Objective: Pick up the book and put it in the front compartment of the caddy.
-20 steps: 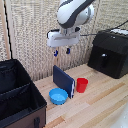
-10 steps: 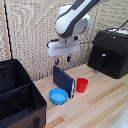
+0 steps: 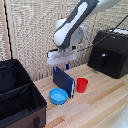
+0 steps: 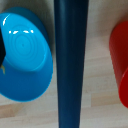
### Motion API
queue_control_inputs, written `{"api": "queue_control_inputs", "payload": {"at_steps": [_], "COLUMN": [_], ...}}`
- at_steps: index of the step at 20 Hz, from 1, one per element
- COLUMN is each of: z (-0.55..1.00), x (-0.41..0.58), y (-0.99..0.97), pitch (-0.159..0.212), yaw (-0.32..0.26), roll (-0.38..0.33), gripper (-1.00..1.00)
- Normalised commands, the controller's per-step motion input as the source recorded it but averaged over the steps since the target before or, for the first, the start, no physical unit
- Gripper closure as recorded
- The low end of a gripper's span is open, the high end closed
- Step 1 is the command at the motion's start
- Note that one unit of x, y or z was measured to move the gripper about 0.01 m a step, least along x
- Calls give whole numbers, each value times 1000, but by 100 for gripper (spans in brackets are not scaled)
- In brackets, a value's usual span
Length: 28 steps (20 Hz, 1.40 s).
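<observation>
The book (image 3: 63, 82) is a thin dark navy hardcover standing upright on the wooden table, between a blue bowl and a red cup. In the wrist view its dark top edge (image 4: 71, 60) runs straight through the middle of the picture. My gripper (image 3: 64, 66) hangs right over the book's top edge, open, with nothing held. One dark finger (image 4: 1, 56) barely shows at the wrist picture's edge. The caddy (image 3: 35, 107), a large black fabric box, stands at the exterior view's left. A divider splits it, and the front compartment (image 3: 17, 104) is the nearer section.
The round blue bowl (image 3: 58, 95) (image 4: 24, 52) sits close against the book on one side. The red cup (image 3: 82, 85) (image 4: 120, 55) stands on the other. A black boxy appliance (image 3: 111, 52) is at the back, at the exterior view's right, before a woven wall.
The arm has come down, bringing the gripper from well above the book to just over its top edge. The book, bowl and cup have not moved.
</observation>
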Motion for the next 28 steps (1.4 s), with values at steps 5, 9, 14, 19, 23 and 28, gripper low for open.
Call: {"api": "queue_control_inputs", "payload": {"at_steps": [5,9,14,19,23,28], "z": [-341,-241,-59,-45,-3,497], "x": [54,79,2,0,32,145], "y": [-60,-226,-25,0,3,-121], "pitch": [0,0,4,4,-4,-88], "yaw": [31,43,13,0,0,-52], "roll": [0,0,-3,-16,-33,138], "gripper": [-100,100,100,100,100,100]}}
